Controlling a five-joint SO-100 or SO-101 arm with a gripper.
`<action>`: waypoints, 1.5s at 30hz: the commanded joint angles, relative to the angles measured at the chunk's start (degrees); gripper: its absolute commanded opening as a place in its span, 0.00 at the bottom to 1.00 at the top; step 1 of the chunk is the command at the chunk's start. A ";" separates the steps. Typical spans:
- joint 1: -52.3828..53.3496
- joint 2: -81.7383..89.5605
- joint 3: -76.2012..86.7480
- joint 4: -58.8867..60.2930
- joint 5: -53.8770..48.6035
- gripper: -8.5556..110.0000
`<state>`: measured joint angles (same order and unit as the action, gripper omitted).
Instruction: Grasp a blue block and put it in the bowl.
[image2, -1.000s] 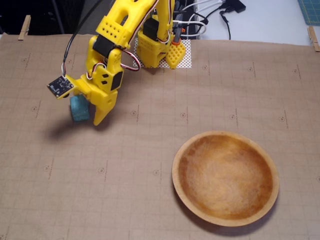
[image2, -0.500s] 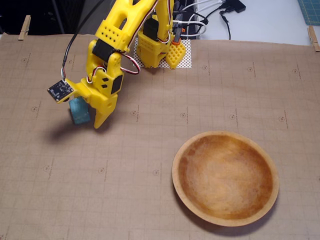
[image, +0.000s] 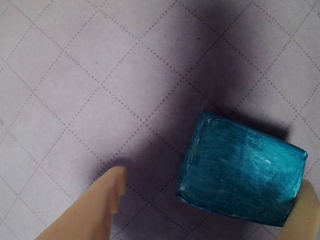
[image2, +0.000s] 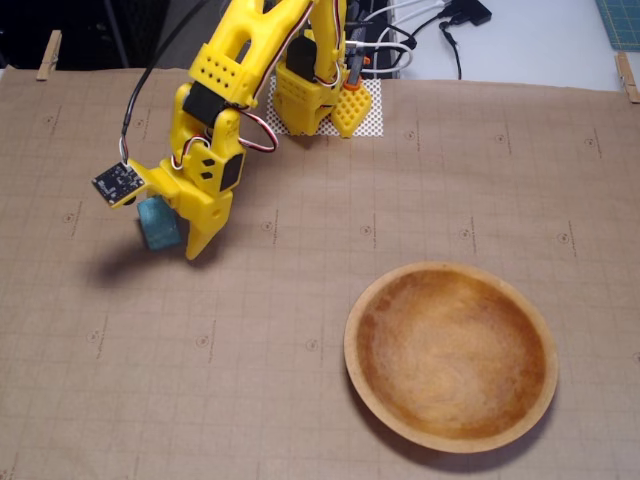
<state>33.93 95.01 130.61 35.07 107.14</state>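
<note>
The blue block is a teal rectangular block lying on the paper-covered table. In the wrist view my gripper straddles it. One finger stands apart from the block's left side with a clear gap. The other finger touches its lower right corner. In the fixed view the yellow gripper is down at the left of the table with the block between its jaws. The wooden bowl sits empty at the lower right, well away from the gripper.
The arm's base stands at the back centre on a white mesh pad, with cables behind it. Brown grid paper covers the table. Clips hold its corners at the back left and back right.
</note>
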 joint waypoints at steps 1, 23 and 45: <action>-0.53 3.60 -3.43 -0.79 0.09 0.43; -1.32 2.90 -1.67 -7.12 -2.72 0.43; 4.13 -0.97 -4.57 -7.12 -2.90 0.43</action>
<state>37.18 93.60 129.73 28.92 104.68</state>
